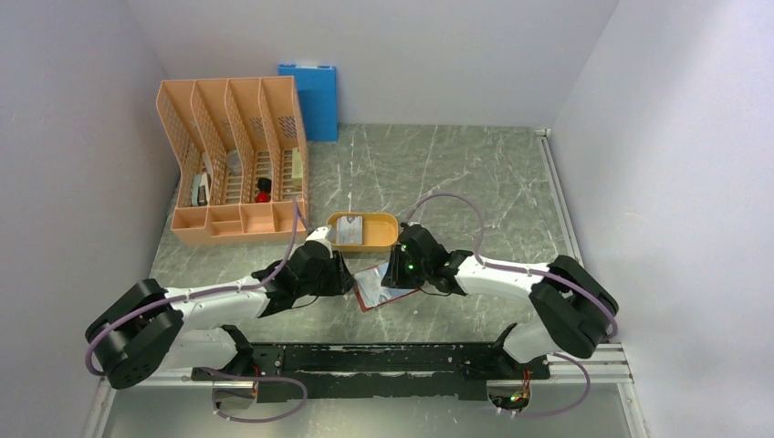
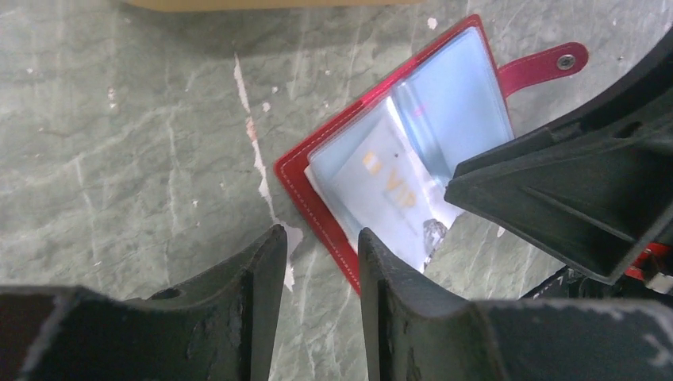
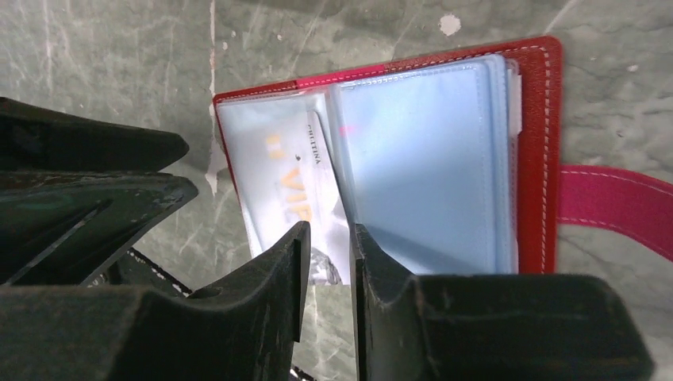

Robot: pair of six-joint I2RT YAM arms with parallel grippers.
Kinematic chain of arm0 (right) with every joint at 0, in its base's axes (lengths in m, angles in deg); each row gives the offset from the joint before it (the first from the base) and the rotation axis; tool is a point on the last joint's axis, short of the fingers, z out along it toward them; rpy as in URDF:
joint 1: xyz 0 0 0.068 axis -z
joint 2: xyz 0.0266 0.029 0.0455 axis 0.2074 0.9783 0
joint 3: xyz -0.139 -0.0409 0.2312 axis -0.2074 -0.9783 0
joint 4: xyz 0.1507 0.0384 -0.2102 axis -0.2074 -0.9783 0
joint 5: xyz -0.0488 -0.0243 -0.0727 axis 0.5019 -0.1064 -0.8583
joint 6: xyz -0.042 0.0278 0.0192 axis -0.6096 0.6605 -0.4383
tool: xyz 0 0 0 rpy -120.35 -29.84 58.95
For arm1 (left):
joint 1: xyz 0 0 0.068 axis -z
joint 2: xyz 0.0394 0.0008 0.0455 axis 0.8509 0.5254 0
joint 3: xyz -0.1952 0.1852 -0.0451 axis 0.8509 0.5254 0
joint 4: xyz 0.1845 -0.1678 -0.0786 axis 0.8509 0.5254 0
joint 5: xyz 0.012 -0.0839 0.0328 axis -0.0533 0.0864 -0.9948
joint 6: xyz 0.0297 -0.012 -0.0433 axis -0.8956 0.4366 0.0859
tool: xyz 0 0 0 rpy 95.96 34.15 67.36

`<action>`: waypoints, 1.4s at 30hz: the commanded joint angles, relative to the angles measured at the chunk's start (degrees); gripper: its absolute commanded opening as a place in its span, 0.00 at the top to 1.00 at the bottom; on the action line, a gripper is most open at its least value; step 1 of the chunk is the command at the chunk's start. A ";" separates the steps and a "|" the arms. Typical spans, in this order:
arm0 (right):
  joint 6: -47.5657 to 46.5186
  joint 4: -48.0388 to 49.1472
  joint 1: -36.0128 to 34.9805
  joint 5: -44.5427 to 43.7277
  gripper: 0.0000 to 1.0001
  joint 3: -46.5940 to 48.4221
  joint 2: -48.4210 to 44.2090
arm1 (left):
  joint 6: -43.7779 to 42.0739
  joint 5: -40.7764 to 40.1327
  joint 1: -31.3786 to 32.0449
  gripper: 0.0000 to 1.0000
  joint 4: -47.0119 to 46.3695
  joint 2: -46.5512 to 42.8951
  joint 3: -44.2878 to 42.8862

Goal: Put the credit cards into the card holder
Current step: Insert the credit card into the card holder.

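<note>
Grey-green marble table (image 1: pixel 475 182), white walls (image 1: pixel 411 46) on three sides. Card holder (image 1: pixel 376 286) lying open and face up, close to the near edge at about mid-width. Red cover down, pale blue pockets (image 3: pixel 428 167) up. Red strap (image 2: pixel 548 62) with snap sticking out from one side, flat on the table. VIP card (image 2: pixel 381 186) partway in one pocket, one end poking out past the holder's edge.

Right gripper (image 3: pixel 329 232) down over that end, jaws a narrow gap apart, card end right at the gap. Can't tell whether pinched or just touching. Left gripper (image 2: pixel 321 234) on the other side of the holder, low over the table, jaws narrow. Only marble and the holder's red edge between them, nothing held. One finger (image 2: pixel 397 302) covering the holder's red corner, contact unclear. Both grippers nose to nose across the holder.

Just beyond, toward the far edge: orange tray (image 1: pixel 365 246) at mid-table, second card (image 1: pixel 350 230) lying flat inside. Orange file rack (image 1: pixel 233 224) along the left edge, odd items in its slots, too small to name. Blue folder (image 1: pixel 310 96) upright against the back wall near the far left corner.
</note>
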 commanded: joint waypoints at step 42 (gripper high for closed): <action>-3.11 -8.51 -4.34 2.02 0.85 2.17 0.99 | -4.21 -1.39 -0.15 0.59 -6.45 13.23 -10.19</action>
